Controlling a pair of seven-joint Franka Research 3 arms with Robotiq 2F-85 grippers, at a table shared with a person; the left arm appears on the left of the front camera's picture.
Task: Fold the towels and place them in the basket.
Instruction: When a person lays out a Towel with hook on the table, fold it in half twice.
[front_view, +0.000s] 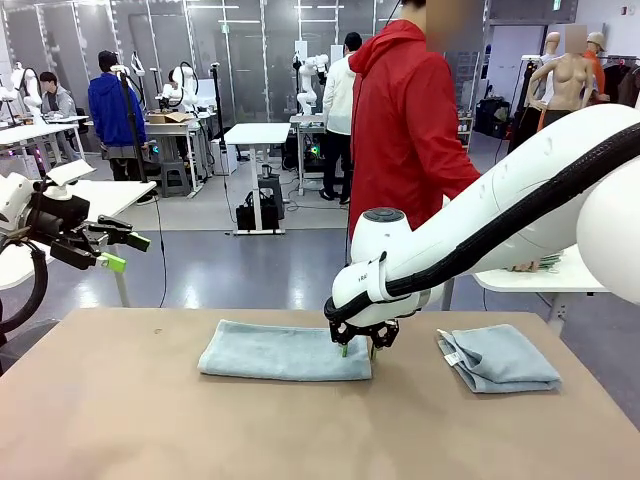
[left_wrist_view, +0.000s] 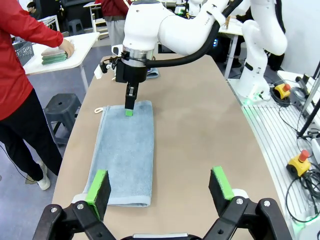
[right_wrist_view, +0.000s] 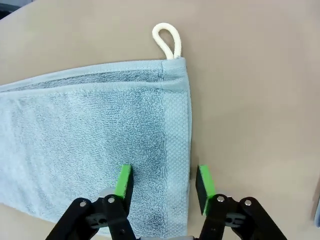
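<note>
Towel (front_view: 285, 351), folded into a long strip mid-table, lay with its short edge between the right gripper's (right_wrist_view: 162, 184) parted jaws, apparently for another fold; the left gripper (left_wrist_view: 159, 186) hovered spread well beyond its opposite end.

You get bright, even overhead light, soft shadows on the table (front_view: 150, 420), sharp focus, and curved wrist-view edges.

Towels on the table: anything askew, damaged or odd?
Nothing stands out. The long towel lies flat and squarely folded, its white loop poking off one corner. The right tool straddles that end's edge. The second towel sits folded, slightly angled, white tag showing.
</note>
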